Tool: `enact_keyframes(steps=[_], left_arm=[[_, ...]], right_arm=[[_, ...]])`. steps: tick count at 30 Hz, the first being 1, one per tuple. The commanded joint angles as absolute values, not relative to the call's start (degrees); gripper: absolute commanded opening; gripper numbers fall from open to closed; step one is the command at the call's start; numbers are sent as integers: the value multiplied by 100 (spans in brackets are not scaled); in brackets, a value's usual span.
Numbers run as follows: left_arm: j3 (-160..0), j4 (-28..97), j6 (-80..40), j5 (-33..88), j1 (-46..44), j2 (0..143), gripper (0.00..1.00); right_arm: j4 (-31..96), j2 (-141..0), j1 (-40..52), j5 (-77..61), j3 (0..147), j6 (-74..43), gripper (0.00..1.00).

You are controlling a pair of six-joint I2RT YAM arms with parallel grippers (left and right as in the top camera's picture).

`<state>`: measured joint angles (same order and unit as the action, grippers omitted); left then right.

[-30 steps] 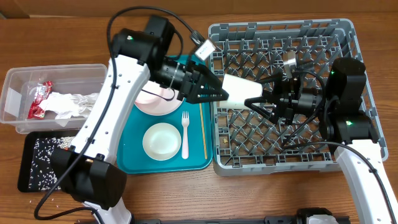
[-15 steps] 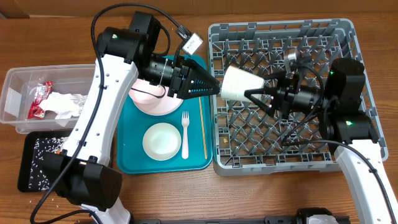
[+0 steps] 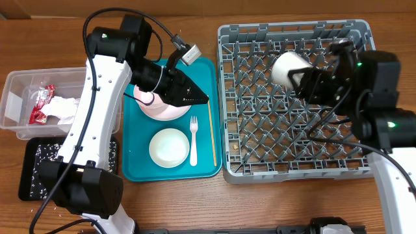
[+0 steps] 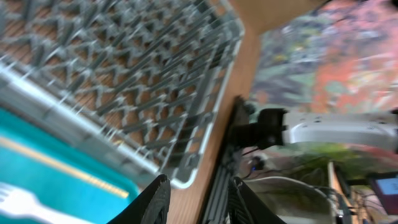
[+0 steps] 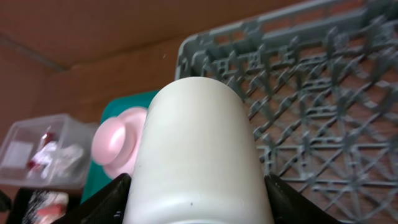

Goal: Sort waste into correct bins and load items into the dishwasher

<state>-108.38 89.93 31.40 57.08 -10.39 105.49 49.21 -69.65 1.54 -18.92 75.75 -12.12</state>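
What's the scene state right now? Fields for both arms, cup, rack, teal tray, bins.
right gripper: fingers closed on white cup, over grey dish rack
left gripper: fingers apart, nothing between them, over teal tray
on teal tray: pink plate, white bowl, white fork, chopstick
clear tub: red wrapper, white napkins
black tray: white rice-like bits

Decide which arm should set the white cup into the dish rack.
Right: its gripper holds the white cup above the grey dish rack; the left gripper is empty over the teal tray.
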Motion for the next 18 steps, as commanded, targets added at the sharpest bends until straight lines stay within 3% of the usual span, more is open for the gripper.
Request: enact_keyframes(steps=[1, 5, 9, 11, 12, 18], left_arm=[[-10853, 8836, 2303, 4491, -1004, 10337, 31], [-10831, 8315, 458, 3024, -1024, 10339, 34], [-10831, 8147, 150, 2788, -1024, 10339, 49], [-10831, 8082, 150, 2788, -1024, 10339, 68], [-10831, 8034, 148, 2788, -1046, 10339, 100], [-10825, 7926, 150, 2788, -1142, 10344, 100]], right_arm=[[5450, -6919, 165, -1131, 7953, -1205, 51], [6237, -7032, 165, -458, 7953, -1295, 49], [6462, -7118, 165, -237, 7953, -1356, 48], [6573, -7201, 165, -237, 7953, -1356, 48], [6698, -7282, 165, -237, 7953, -1356, 47], [6932, -7537, 165, -169, 7953, -1356, 44]])
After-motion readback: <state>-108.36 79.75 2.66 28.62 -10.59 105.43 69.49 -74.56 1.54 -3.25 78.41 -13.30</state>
